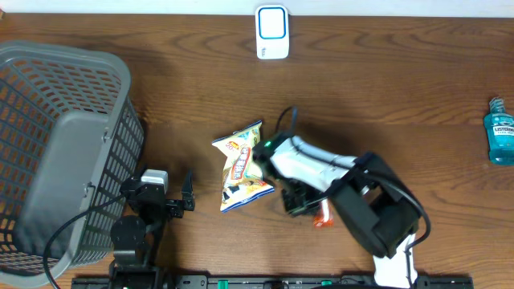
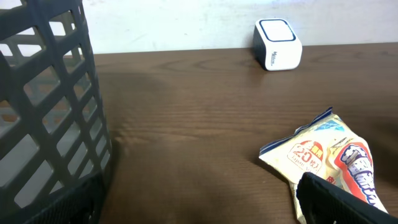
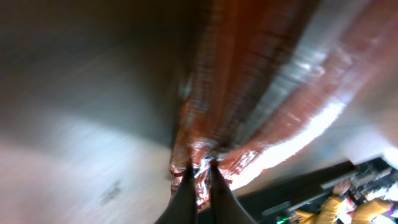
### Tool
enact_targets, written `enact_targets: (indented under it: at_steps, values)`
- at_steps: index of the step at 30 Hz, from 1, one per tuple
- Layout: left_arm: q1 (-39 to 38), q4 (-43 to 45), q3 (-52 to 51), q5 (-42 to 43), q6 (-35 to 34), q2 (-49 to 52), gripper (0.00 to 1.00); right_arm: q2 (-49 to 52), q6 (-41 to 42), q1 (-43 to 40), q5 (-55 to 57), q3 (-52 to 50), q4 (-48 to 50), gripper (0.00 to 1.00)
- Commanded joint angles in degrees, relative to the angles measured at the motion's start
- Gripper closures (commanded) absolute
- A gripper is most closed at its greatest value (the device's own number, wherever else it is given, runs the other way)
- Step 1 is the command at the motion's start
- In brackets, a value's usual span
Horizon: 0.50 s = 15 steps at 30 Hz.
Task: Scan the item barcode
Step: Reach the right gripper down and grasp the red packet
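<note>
A shiny red foil packet [image 3: 249, 93] fills the blurred right wrist view, and my right gripper [image 3: 200, 171] is shut on its lower edge, fingers nearly together. From overhead only an orange-red corner of this packet [image 1: 322, 215] shows under the right gripper [image 1: 301, 201], near the table's front. A yellow snack bag [image 1: 243, 166] lies flat just left of it, and its far end shows in the left wrist view [image 2: 329, 162]. The white barcode scanner [image 1: 272, 32] stands at the back edge, upright [image 2: 278, 43]. My left gripper [image 1: 173, 197] is open and holds nothing, hovering low beside the basket [image 2: 199, 211].
A large grey plastic basket [image 1: 56, 152] takes up the left side, its lattice wall [image 2: 43, 106] close to my left fingers. A blue mouthwash bottle [image 1: 499, 130] lies at the far right edge. Black cables run by both arm bases.
</note>
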Motion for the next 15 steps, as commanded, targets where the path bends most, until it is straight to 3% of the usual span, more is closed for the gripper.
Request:
enact_targets:
  at_steps: [1,3,5,7,9,12,15]
  values:
    - [0.09,-0.68,-1.62,-0.11,-0.26,-0.15,0.02,-0.07,4.35,-5.90,12.17,2.62,0.02,0.87]
    - [0.09,-0.68,-1.62,-0.11,-0.26,-0.15,0.02,-0.07,3.52,-9.40,14.73,4.59,-0.07,0.87]
    - [0.09,-0.68,-1.62,-0.11,-0.26,-0.15,0.02,-0.07,2.34,-12.46,15.04,6.88,-0.09,0.93]
    - [0.09,-0.68,-1.62,-0.11,-0.26,-0.15,0.02,-0.17,0.33,-14.40,12.55,9.27,-0.09,0.99]
    - [0.09,-0.68,-1.62,-0.11,-0.26,-0.15,0.02,-0.44,-0.57,-15.63,10.16,11.69,0.31,0.98]
    - [0.09,-0.68,-1.62,-0.11,-0.26,-0.15,0.02,-0.70,-0.55,-16.70,7.98,13.51,4.07,0.85]
    - [0.09,-0.68,-1.62,-0.11,-0.26,-0.15,0.02,-0.50,-0.59,-17.62,5.16,12.41,11.56,0.83]
